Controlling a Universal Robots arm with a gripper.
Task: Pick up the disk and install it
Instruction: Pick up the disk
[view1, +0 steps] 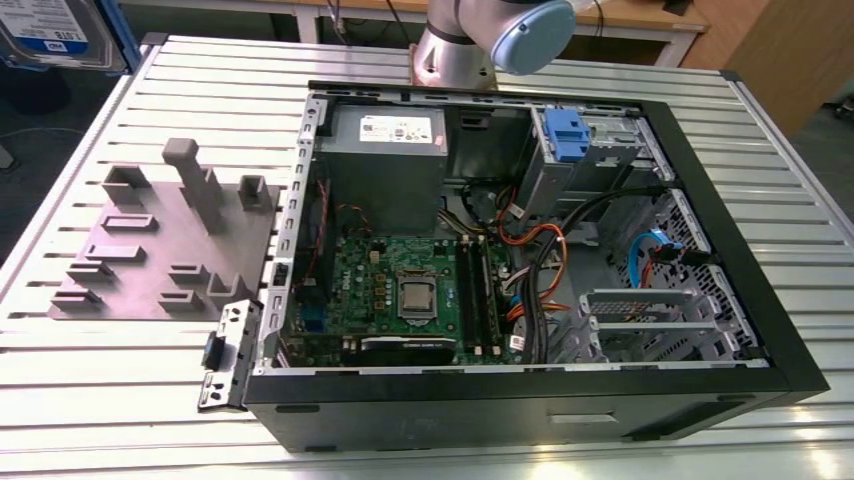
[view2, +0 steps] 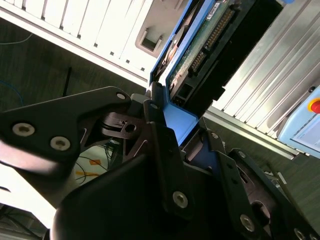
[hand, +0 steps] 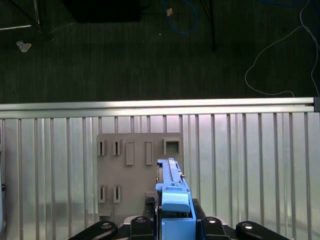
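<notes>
My gripper (hand: 175, 224) is shut tight on the disk (hand: 172, 192). Its black fingers (view2: 162, 150) press on the drive's blue side rails, and I hold it edge-on. In the first wrist view the disk hangs above the grey fixture plate (hand: 132, 172), clear of the plate's slots and blocks. In the second wrist view the drive's green circuit board faces out, and its connector end points away from my wrist.

In the exterior view the labelled face of the disk (view1: 47, 30) shows beyond the plate's far corner, toward the exterior view's left. Past the plate on that side the slatted table (hand: 250, 150) ends in a bright metal edge, with dark floor and loose cables beyond it.

The plate carries upright posts, and the tallest post (view1: 187, 170) stands near its far edge.

Just beside the plate, on the exterior view's right, the open computer case (view1: 287, 200) lies on its side. Its near wall runs along the plate's edge. A blue bracket (view1: 566, 135) sits in the drive bay, in the corner of the case farthest from the plate. Orange and black cables cross the middle of the case below that bay.

My arm's base (view1: 451, 55) stands behind the case, well apart from the plate. Bare table slats lie past the case on the exterior view's right.
</notes>
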